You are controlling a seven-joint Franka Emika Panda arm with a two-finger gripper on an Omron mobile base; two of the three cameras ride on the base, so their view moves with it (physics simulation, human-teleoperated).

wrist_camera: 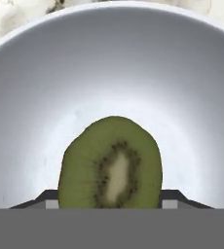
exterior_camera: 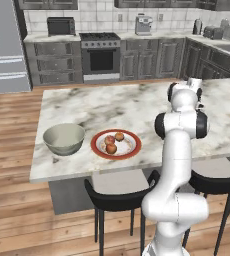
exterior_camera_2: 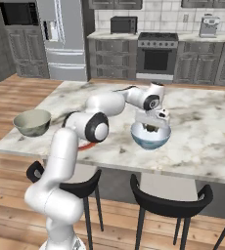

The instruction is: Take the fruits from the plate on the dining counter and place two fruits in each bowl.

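Note:
My gripper (exterior_camera_2: 152, 128) hangs inside a glossy white-blue bowl (exterior_camera_2: 151, 140) on the dining counter (exterior_camera: 132, 102). In the hand view the gripper (wrist_camera: 109, 202) is shut on the dark green fruit (wrist_camera: 111, 163), a cut kiwi held just above the bowl's pale floor (wrist_camera: 114, 68). Left of the arm, the red-rimmed plate (exterior_camera: 131, 151) carries three reddish and orange-brown fruits (exterior_camera: 112, 143). The grey-beige bowl (exterior_camera: 63, 138) stands left of the plate with nothing showing inside it. From the right base view the arm hides most of the plate, leaving a red sliver (exterior_camera_2: 87, 145).
Black stools (exterior_camera: 118, 194) are tucked under the counter's near edge, and one more (exterior_camera_2: 169, 201) shows on the right side. Dark cabinets, a stove (exterior_camera: 101, 55) and a fridge (exterior_camera: 4, 45) line the far wall across wooden floor.

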